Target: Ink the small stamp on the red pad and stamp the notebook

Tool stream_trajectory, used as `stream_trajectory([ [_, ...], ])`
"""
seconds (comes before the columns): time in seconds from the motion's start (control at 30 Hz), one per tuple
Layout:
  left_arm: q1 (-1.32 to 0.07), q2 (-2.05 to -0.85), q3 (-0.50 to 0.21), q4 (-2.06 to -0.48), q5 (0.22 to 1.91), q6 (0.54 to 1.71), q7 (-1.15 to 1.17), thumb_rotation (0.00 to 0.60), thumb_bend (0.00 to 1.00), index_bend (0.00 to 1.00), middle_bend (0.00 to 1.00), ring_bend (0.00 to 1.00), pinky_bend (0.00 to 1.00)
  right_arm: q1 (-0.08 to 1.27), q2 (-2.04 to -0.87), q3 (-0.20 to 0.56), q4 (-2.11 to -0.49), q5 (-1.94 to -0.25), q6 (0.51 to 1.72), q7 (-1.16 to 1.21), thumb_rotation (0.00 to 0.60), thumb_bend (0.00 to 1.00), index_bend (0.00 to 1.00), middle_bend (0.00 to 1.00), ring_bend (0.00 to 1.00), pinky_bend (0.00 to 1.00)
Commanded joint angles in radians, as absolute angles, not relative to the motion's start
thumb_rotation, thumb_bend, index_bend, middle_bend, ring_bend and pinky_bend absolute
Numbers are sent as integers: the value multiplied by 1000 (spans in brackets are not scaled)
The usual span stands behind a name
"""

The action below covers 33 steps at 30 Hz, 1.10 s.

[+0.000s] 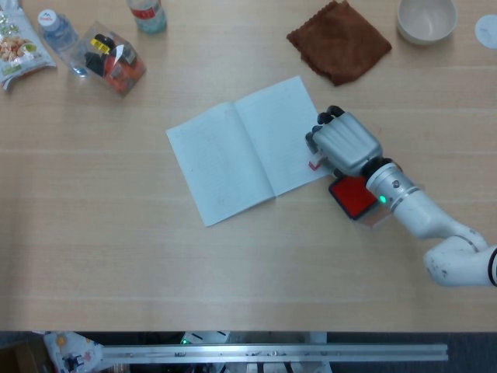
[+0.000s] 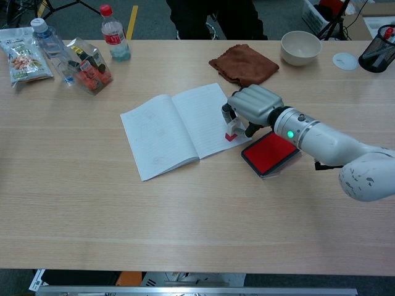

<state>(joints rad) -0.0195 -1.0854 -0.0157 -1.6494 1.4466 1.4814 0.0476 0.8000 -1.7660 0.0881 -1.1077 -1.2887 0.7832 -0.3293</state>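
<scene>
A small stamp (image 2: 231, 134) is gripped upright in the right hand (image 2: 253, 106) and pressed onto the right page of the open notebook (image 2: 179, 126), beside the red pad (image 2: 270, 152), so ink can be transferred.

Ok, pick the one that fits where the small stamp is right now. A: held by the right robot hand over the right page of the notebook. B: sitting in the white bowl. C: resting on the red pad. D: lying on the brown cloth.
A: the right robot hand grips the small stamp at the right page's outer edge of the notebook, beside the red pad.
</scene>
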Motion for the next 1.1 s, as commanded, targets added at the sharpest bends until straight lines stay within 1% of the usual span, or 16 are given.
stream_trajectory([
  [0.03, -19, -1086, -16, -1648, 1447, 1483, 46, 600, 301, 126, 59, 55, 43, 800, -1769, 88, -1104, -1290, 783, -327, 600, 417, 821, 529, 261, 214],
  [0.77, -16, -1089, -19, -1645, 1442, 1485, 49, 600, 301, 114, 59, 55, 43, 802, -1782, 96, -1087, -1287, 783, -318, 600, 418, 826, 532, 263, 214],
  [0.9, -16, -1086, -20, -1648, 1442, 1487, 47, 600, 301, 114, 59, 55, 43, 798, -1750, 111, -1135, -1299, 809, -287, 600, 418, 826, 532, 264, 214],
  [1.1, -16, -1083, -17, -1655, 1450, 1488, 48, 600, 301, 114, 59, 55, 43, 780, -1654, 130, -1232, -1304, 857, -280, 600, 418, 826, 532, 263, 214],
])
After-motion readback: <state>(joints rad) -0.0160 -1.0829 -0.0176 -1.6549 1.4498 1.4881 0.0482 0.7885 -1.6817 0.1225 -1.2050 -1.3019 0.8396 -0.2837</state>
